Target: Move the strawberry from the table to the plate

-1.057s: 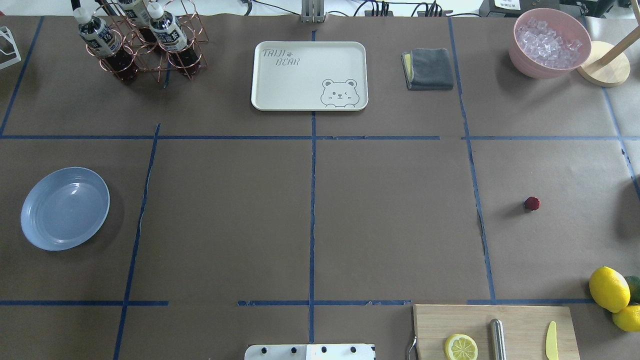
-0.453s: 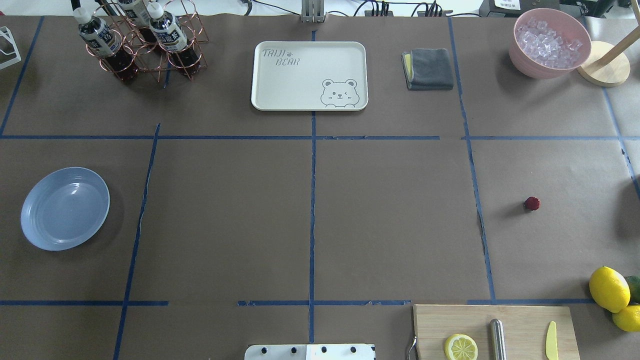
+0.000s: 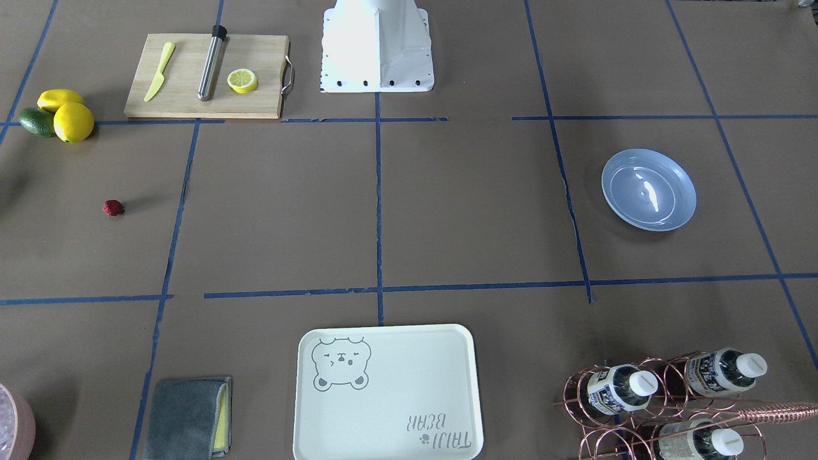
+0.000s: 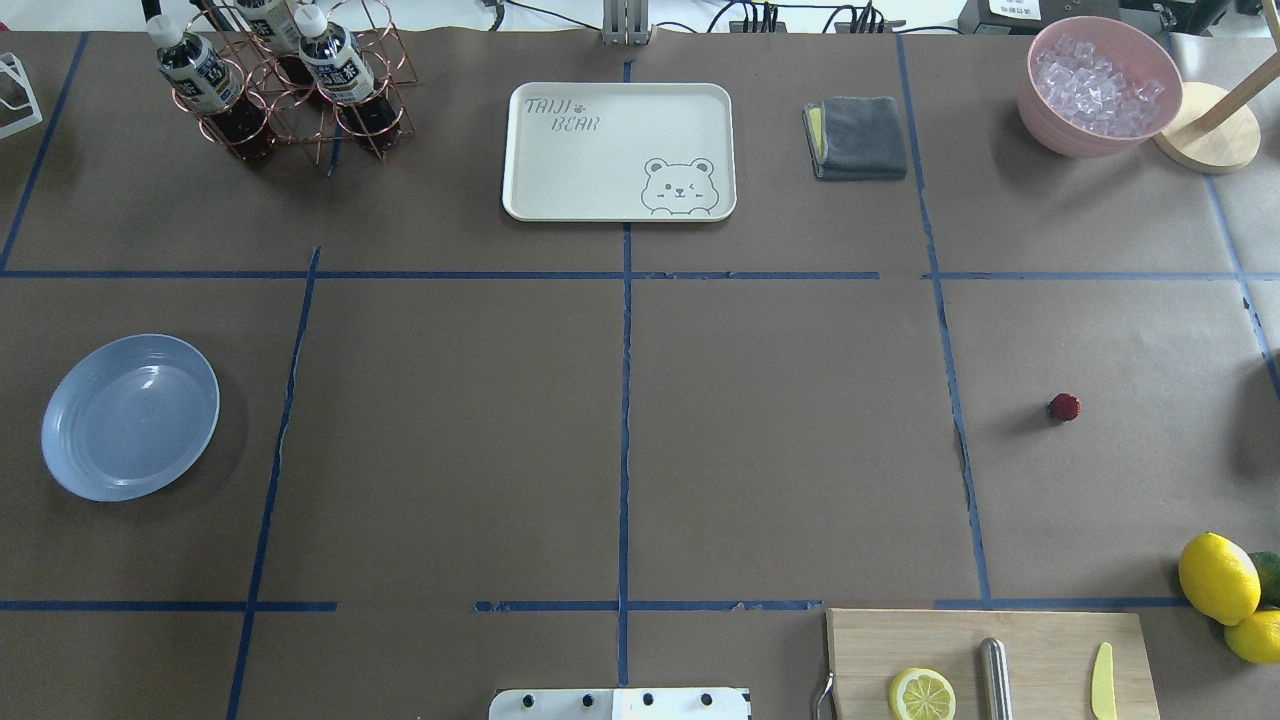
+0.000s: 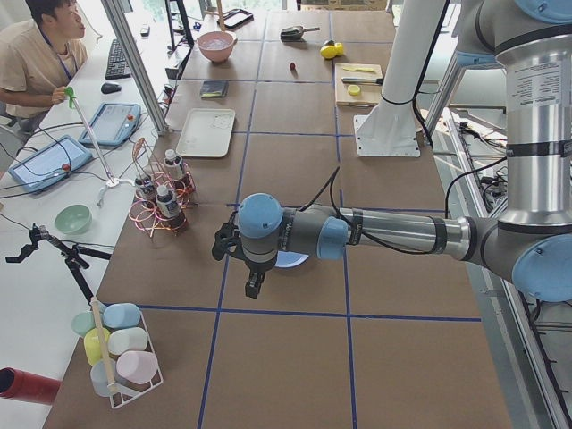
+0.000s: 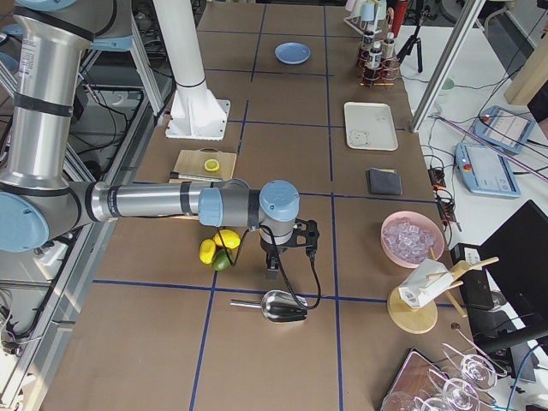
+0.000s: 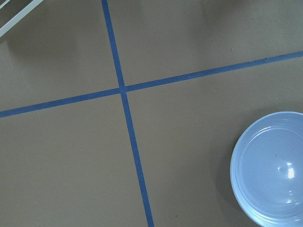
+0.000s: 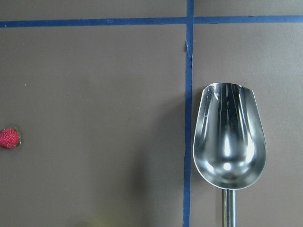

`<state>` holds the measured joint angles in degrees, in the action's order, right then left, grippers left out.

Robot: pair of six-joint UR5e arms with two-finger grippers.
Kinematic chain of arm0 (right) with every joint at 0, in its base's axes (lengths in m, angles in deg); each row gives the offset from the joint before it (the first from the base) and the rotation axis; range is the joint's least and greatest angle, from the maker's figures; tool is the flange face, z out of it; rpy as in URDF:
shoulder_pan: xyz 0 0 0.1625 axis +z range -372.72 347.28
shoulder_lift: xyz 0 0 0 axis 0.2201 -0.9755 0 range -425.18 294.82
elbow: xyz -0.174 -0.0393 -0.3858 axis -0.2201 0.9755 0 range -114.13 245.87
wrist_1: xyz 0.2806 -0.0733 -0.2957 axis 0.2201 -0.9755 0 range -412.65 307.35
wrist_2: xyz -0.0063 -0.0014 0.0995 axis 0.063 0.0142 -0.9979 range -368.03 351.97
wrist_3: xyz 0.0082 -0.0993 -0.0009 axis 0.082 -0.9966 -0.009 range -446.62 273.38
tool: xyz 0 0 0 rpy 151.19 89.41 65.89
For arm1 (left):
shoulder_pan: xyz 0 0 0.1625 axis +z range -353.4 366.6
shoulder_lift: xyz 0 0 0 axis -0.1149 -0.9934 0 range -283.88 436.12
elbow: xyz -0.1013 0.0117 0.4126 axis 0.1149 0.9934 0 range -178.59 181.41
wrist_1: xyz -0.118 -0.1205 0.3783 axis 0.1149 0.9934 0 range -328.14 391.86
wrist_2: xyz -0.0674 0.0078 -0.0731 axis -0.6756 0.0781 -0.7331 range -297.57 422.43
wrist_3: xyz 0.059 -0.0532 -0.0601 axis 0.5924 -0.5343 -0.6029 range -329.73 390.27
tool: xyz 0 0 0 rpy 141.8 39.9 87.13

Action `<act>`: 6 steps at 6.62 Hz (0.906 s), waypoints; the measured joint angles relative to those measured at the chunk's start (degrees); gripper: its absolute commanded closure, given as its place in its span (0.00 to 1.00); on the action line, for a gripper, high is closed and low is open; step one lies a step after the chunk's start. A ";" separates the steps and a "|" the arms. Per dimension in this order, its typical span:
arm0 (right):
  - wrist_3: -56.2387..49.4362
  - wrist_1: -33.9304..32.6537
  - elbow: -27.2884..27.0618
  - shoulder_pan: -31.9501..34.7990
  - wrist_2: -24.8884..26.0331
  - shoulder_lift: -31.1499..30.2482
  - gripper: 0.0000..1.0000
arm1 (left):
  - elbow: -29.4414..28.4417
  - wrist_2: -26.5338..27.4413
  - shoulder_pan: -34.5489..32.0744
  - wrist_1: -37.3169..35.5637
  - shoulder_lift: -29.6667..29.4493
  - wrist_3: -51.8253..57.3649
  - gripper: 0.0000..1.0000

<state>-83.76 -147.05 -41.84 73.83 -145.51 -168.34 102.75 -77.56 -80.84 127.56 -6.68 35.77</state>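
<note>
The strawberry (image 4: 1064,406) (image 3: 113,207) lies alone on the brown paper table (image 4: 780,440), at its right side in the overhead view. It also shows at the left edge of the right wrist view as a strawberry (image 8: 9,138). The light-blue plate (image 4: 130,417) (image 3: 648,198) (image 7: 272,170) sits empty at the far left. My left gripper (image 5: 253,284) hangs beside the plate, and my right gripper (image 6: 271,272) hangs past the lemons, near the strawberry's end. Both show only in the side views, so I cannot tell whether they are open or shut.
A metal scoop (image 8: 229,142) lies under the right wrist. Lemons and an avocado (image 4: 1264,563) sit by the cutting board (image 4: 990,660). A bear tray (image 4: 618,150), grey cloth (image 4: 858,138), ice bowl (image 4: 1098,85) and bottle rack (image 4: 280,80) line the far edge. A person (image 5: 36,63) sits beyond.
</note>
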 measured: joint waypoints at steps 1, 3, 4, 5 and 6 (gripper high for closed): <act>-0.07 1.22 0.12 -0.03 -0.55 -0.01 0.00 | -1.08 -0.07 2.94 1.66 -0.03 -0.27 0.00; -0.30 4.83 0.78 -0.10 -1.65 -0.08 0.00 | -6.21 0.01 10.69 11.07 -0.15 -6.80 0.00; -0.41 5.34 0.88 -0.34 -2.03 -0.10 0.00 | -9.58 0.05 14.91 18.25 -0.19 -13.08 0.00; -0.38 5.87 0.88 -0.86 -2.20 -0.11 0.00 | -12.39 0.01 18.50 24.59 -0.27 -20.08 0.01; -0.01 6.88 0.78 -1.94 -2.22 -0.11 0.00 | -13.67 -0.03 21.19 27.67 -0.60 -25.04 0.01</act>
<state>-83.77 -140.18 -41.06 71.90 -147.73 -168.46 89.08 -77.59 -59.66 155.22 -7.27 10.73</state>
